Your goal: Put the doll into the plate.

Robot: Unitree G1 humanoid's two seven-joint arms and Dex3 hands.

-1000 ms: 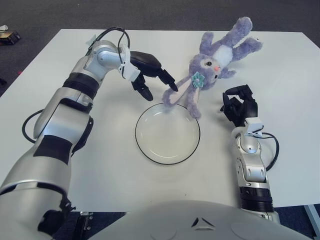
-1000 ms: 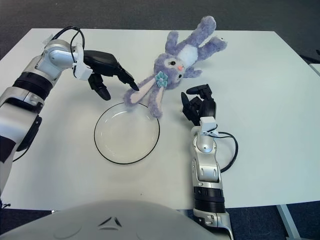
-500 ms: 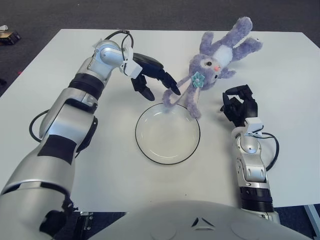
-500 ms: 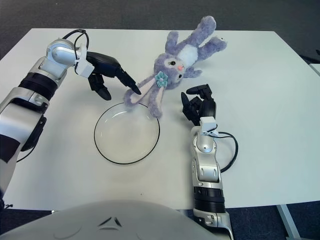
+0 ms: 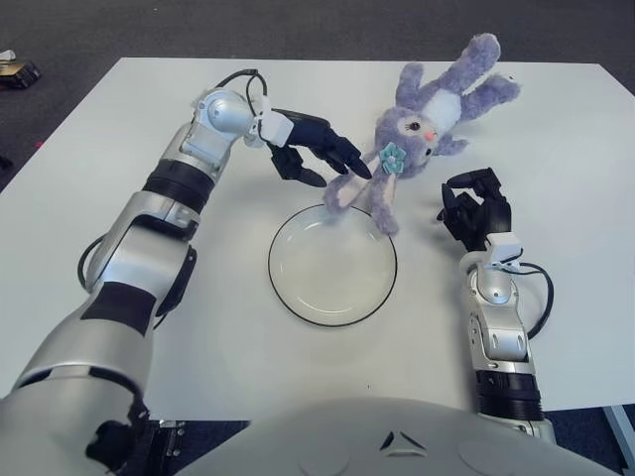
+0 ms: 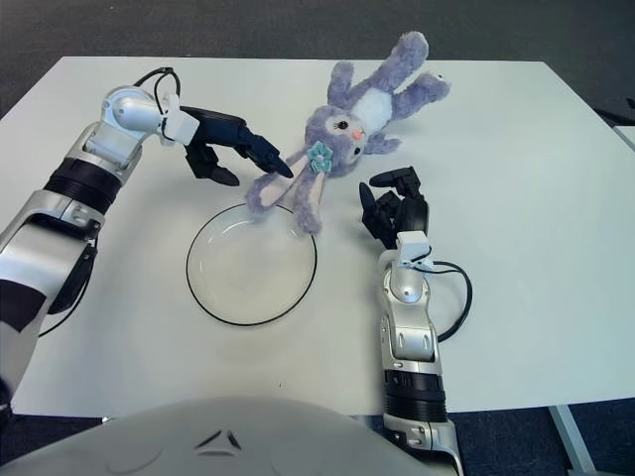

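Note:
A purple plush rabbit doll (image 5: 429,117) lies on the white table, its long ears (image 5: 365,194) drooping over the far rim of a clear round plate (image 5: 332,264) with a dark edge. My left hand (image 5: 319,154) reaches in from the left with its black fingers spread, the fingertips right by the doll's near ear and head. It holds nothing. My right hand (image 5: 474,210) shows to the right of the plate, just below the doll's body, with fingers curled and nothing in them.
The white table (image 5: 119,218) extends around the plate on all sides. Dark floor lies beyond its far edge, with a small object (image 5: 15,69) on the floor at the far left.
My left hand has moved right toward the doll, and has turned, its fingers staying about as spread as before. The doll, plate and right hand have not moved.

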